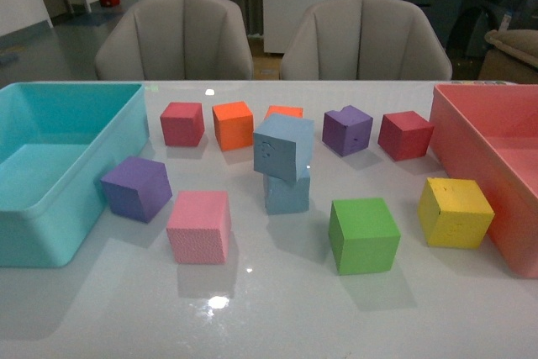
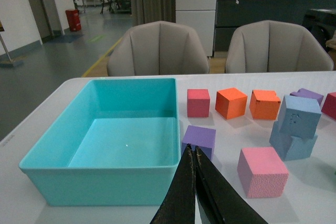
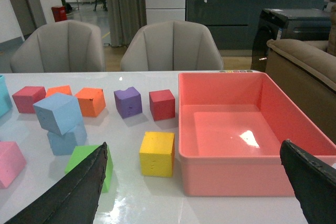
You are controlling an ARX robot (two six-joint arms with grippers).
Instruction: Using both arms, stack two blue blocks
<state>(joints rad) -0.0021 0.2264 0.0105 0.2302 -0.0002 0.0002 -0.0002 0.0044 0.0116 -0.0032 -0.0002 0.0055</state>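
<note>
Near the table's middle, one pale blue block (image 1: 284, 147) rests tilted and twisted on top of the other blue block (image 1: 287, 192). The same stack shows in the left wrist view, upper block (image 2: 299, 115) on lower block (image 2: 294, 144), and in the right wrist view, upper block (image 3: 58, 113) on lower block (image 3: 64, 140). My left gripper (image 2: 192, 150) is shut with nothing in it, hanging by the teal bin's near corner, well clear of the stack. My right gripper (image 3: 193, 151) is wide open and empty, back near the pink bin. Neither arm appears in the front view.
A teal bin (image 1: 59, 199) stands on the left, a pink bin (image 1: 492, 166) on the right. Around the stack sit purple (image 1: 136, 187), pink (image 1: 199, 225), green (image 1: 363, 234), yellow (image 1: 455, 212), red (image 1: 182, 124), orange (image 1: 233, 124) and more cubes. Two chairs stand behind.
</note>
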